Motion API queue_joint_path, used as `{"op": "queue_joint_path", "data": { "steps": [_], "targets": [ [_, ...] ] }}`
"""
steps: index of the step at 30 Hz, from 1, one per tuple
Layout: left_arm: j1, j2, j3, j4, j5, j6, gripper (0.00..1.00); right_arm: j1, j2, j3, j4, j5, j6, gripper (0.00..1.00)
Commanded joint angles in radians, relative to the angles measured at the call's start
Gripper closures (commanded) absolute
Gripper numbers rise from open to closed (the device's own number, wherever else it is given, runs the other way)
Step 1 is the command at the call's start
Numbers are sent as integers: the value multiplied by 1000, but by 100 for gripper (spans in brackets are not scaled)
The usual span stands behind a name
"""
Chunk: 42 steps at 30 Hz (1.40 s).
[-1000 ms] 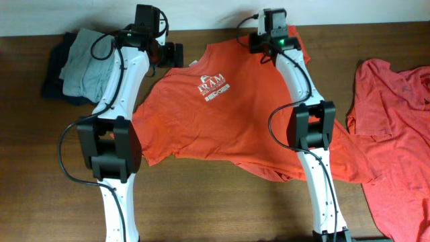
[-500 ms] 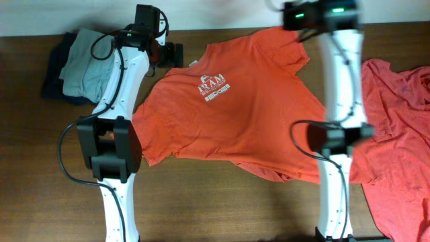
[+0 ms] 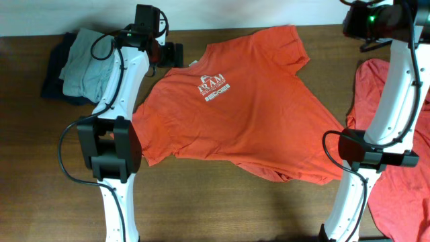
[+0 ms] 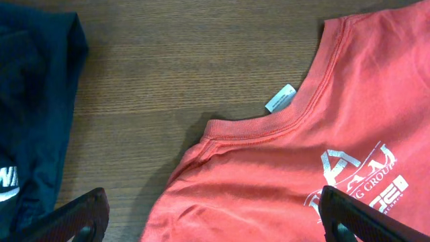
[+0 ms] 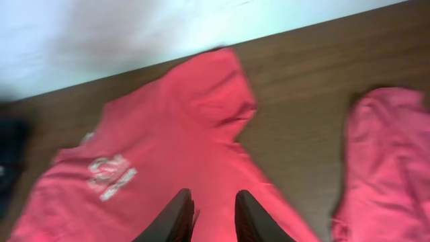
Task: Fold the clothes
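The right arm has swung off the orange-red T-shirt to the far right corner of the worktop, and the sleeve it was over now lies spread toward the back edge. The T-shirt lies face up in the middle of the worktop, between the two arms, with its white chest logo showing and its lower hem bunched and folded under near the front.

The left fingers are spread wide and released. They hover over the collar, where a small white label sticks out onto the wood, and they grasp nothing.

The right fingers are raised well above the worktop. That view is blurred, but they seem to stand a little apart with nothing between them.

A second red shirt lies crumpled at the right edge, just beside the spread T-shirt's hem. A pile of dark blue and grey garments sits at the far left corner, near the left arm.
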Motion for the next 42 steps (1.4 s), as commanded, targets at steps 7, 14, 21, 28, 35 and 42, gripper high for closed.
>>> {"op": "queue_joint_path", "data": {
  "steps": [7, 14, 21, 28, 35, 42],
  "targets": [
    [3, -17, 10, -1, 8, -2, 1, -5, -188, -261, -6, -92, -1, 74],
    [3, -17, 10, -1, 8, -2, 1, -5, -416, -740, -6, 302, -3, 69],
    [3, -17, 10, -1, 8, -2, 1, -5, -496, -1151, -2, 318, 13, 65],
    [3, -17, 10, -1, 8, -2, 1, -5, -490, -1522, 292, 256, 16, 94],
    [3, -17, 10, -1, 8, -1, 1, -5, -489, -1672, 517, 255, 16, 96],
    [3, -17, 10, -1, 8, -2, 1, -4, -489, -1678, 520, 256, 16, 59]
  ]
}}
